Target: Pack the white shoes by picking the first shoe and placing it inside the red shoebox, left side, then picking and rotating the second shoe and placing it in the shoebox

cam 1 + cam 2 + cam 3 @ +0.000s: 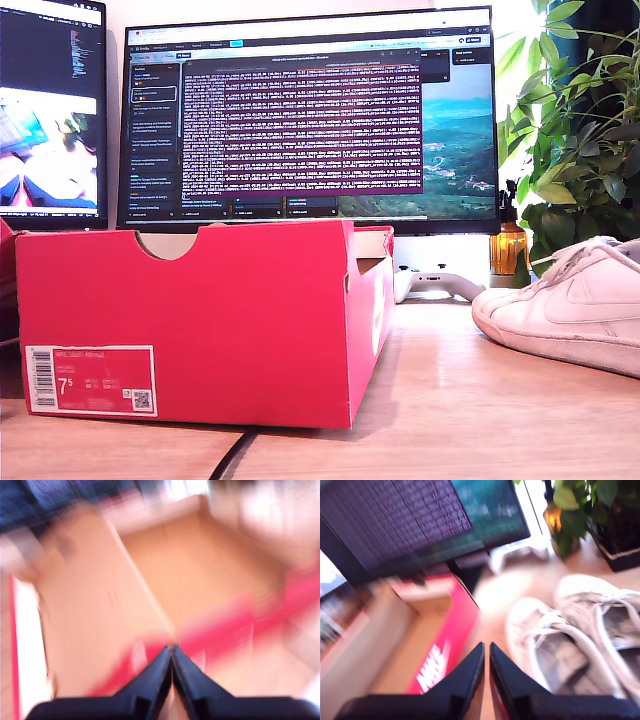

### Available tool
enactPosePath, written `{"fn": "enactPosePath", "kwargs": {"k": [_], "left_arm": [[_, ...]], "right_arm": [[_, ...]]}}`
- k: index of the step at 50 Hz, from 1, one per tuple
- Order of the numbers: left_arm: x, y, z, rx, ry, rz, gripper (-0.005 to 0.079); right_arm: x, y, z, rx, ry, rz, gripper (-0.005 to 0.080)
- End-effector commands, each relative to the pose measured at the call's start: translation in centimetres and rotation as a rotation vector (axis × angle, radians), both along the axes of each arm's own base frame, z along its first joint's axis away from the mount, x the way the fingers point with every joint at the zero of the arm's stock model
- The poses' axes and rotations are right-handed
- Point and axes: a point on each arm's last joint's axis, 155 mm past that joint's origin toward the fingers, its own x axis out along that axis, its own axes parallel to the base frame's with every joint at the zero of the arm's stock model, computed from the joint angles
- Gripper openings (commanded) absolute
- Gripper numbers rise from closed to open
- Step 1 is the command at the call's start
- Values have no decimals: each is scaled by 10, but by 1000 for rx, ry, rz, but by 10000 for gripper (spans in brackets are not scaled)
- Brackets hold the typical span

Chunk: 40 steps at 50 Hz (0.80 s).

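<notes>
Two white shoes [575,640] lie side by side on the wooden counter [450,400], just beside the red shoebox [190,330]; the second wrist view shows both from above, laces up, while the exterior view catches only one shoe at its right edge, toe pointing toward the box. A strip of bare counter separates that toe from the box's side wall. The box stands open at the exterior view's left, its half-round notch cut into the near rim and the size label low on the end wall. Its brown inside looks empty in the blurred first wrist view. My first hand [172,652] hangs above the box's red rim, fingers pressed together and holding nothing. My second hand [486,650] hovers over the gap between box wall and nearer shoe, fingers likewise pressed together. Behind stand a monitor [310,120], a plant [580,110] and an amber bottle [509,250].
</notes>
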Motion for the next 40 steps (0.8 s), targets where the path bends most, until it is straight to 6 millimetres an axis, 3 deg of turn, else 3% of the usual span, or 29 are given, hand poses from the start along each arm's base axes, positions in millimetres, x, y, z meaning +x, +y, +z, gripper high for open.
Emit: {"fn": "enactPosePath", "kwargs": {"k": [1, 11, 23, 32, 40], "left_arm": [[-4, 0, -8, 92, 3, -63, -19], [-5, 4, -32, 312, 26, -161, -19], [16, 1, -46, 498, -1, -242, -19], [29, -2, -67, 556, 57, -259, -19], [50, -12, -71, 549, 28, -252, -19]], "right_arm": [[5, 1, 3, -23, 20, 14, -11], [25, 2, -2, -84, 135, 43, -11], [37, 2, -13, -132, 290, 79, -11], [33, 2, -21, -165, 392, 108, -11], [22, 2, -24, -193, 467, 136, -11]]}}
